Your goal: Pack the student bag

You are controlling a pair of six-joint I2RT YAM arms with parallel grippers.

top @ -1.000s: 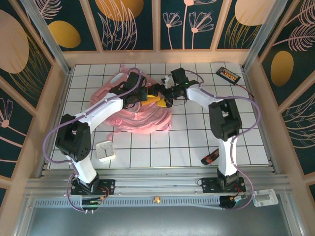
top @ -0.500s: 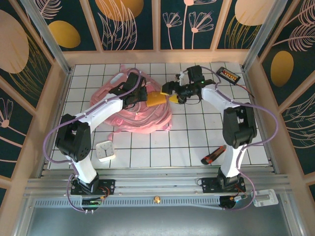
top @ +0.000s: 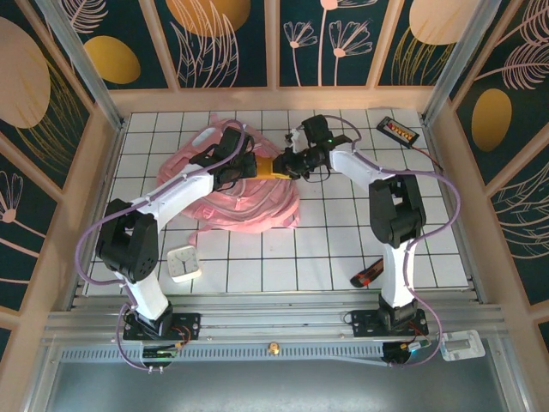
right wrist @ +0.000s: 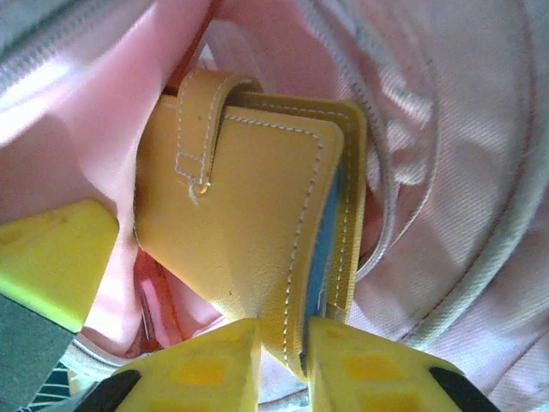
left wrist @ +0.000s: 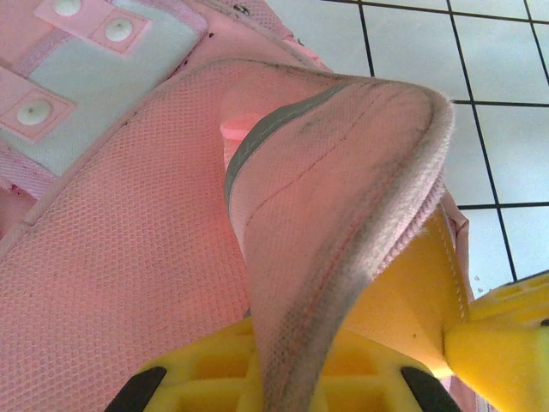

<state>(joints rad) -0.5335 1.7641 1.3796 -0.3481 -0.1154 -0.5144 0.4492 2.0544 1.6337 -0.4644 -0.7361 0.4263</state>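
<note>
The pink student bag (top: 244, 197) lies on the tiled table, left of centre. My left gripper (top: 244, 164) is shut on the bag's mesh-backed flap edge (left wrist: 343, 197) and holds it up between the yellow fingers (left wrist: 193, 378). A yellow leather wallet (right wrist: 244, 215) with a strap and a blue inner edge sits partly inside the bag's opening, against the pink lining (right wrist: 446, 172). My right gripper (right wrist: 283, 356) is shut on the wallet's near edge. From above, the wallet (top: 271, 166) shows between the left gripper and the right gripper (top: 289, 165).
A small white clock (top: 183, 263) lies near the left arm's base. A black and red tool (top: 371, 274) lies by the right arm's base. A black device with orange markings (top: 398, 130) sits at the back right corner. Wooden walls ring the table.
My right gripper drew back to the right with its jaws wide, then came left again and closed on the wallet's edge. The left gripper kept its hold on the flap.
</note>
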